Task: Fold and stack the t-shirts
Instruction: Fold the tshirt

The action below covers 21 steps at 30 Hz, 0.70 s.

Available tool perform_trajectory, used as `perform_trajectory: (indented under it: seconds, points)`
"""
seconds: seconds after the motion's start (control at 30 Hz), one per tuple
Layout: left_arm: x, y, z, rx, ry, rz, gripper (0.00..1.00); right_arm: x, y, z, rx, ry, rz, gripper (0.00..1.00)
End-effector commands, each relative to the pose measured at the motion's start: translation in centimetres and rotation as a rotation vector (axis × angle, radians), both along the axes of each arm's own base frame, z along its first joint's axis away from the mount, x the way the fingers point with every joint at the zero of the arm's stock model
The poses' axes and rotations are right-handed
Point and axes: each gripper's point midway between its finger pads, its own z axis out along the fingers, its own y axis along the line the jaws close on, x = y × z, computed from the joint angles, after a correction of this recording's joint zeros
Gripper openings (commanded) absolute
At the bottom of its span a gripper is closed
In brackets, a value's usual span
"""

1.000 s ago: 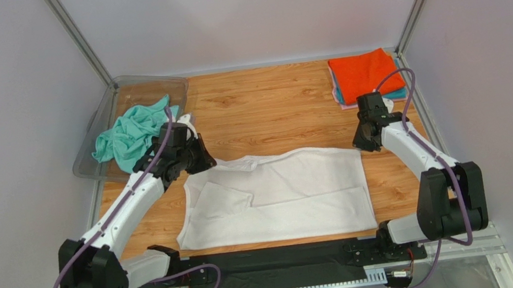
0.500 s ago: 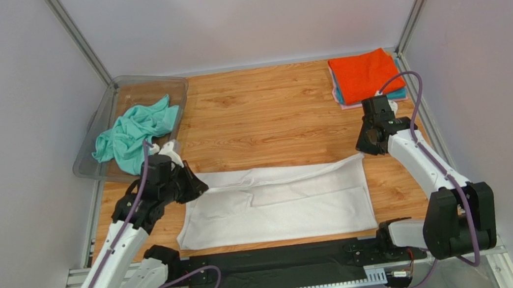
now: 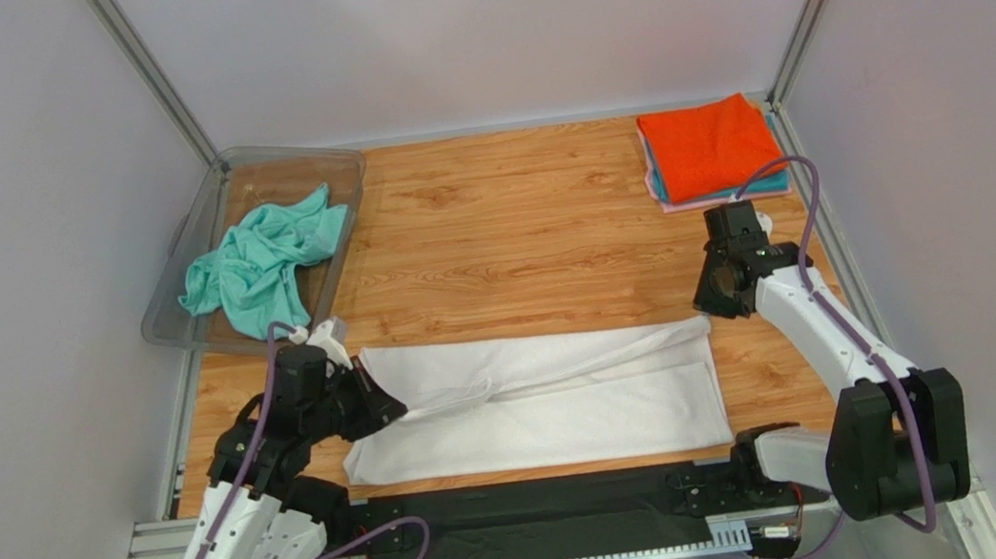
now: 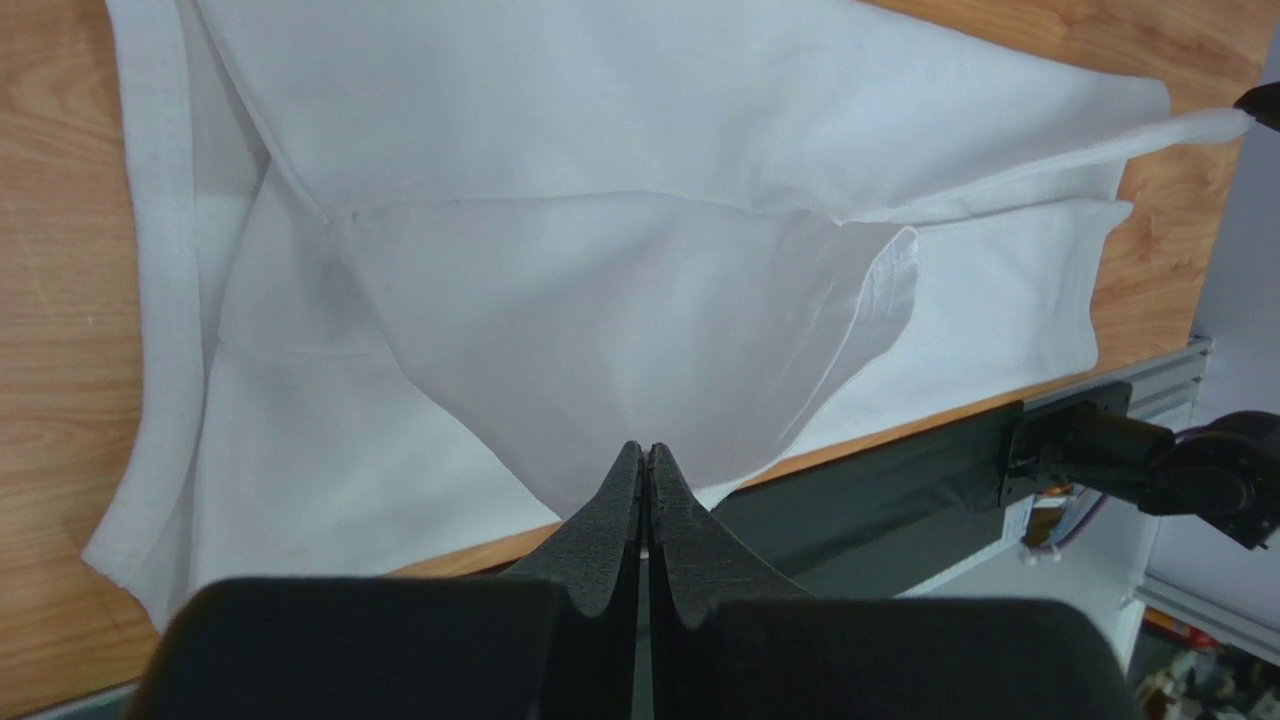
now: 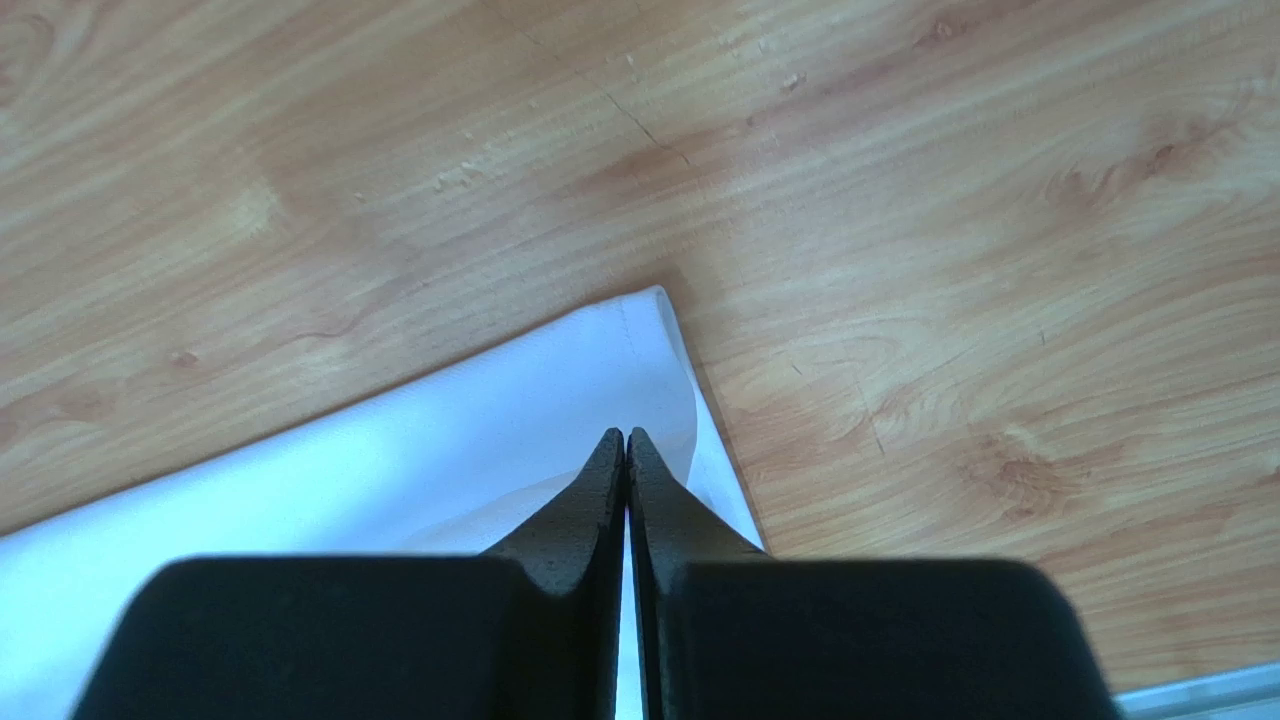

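The large white t-shirt [image 3: 547, 389] lies along the near part of the table, its far half lifted and drawn over the near half. My left gripper [image 3: 382, 399] is shut on the shirt's far left edge, with the cloth [image 4: 601, 315] hanging from it. My right gripper [image 3: 704, 313] is shut on the shirt's far right corner [image 5: 601, 375]. The mint-green t-shirt [image 3: 259, 261] lies crumpled at the back left. The orange t-shirt [image 3: 706, 145] lies folded on top of a stack at the back right, with teal and pink edges [image 3: 766, 185] showing under it.
A clear plastic tray [image 3: 334, 171] holds the mint-green shirt at the back left. A black rail [image 3: 534, 503] runs along the table's near edge. Bare wood [image 3: 527, 233] lies between the tray and the stack. Metal frame posts stand at both back corners.
Both grippers have pulled the white shirt's far edge toward the near side, folding it over itself. The shirt now looks a little less deep. The left arm drew back the most.
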Motion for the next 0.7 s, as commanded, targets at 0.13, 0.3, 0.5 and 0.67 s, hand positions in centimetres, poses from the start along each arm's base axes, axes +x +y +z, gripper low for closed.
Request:
perform_trajectory:
  seconds: [0.13,0.3,0.5,0.67]
  points:
    - [-3.5,0.1,-2.4,-0.055,0.189,0.066,0.14,-1.9,-0.1,-1.4,0.006,0.033,-0.028,0.14]
    - [-5.3,1.0,-3.0,-0.036,0.246,0.103,0.50,-2.8,0.1,-1.5,0.027,0.046,-0.055,0.55]
    - [-4.7,0.6,-2.4,-0.048,0.223,0.090,1.00,-2.3,1.1,0.3,0.073,-0.012,-0.004,0.97]
    - [-2.5,-1.2,-1.9,-0.091,0.199,0.036,1.00,-2.2,5.3,2.2,0.225,-0.079,0.207,1.00]
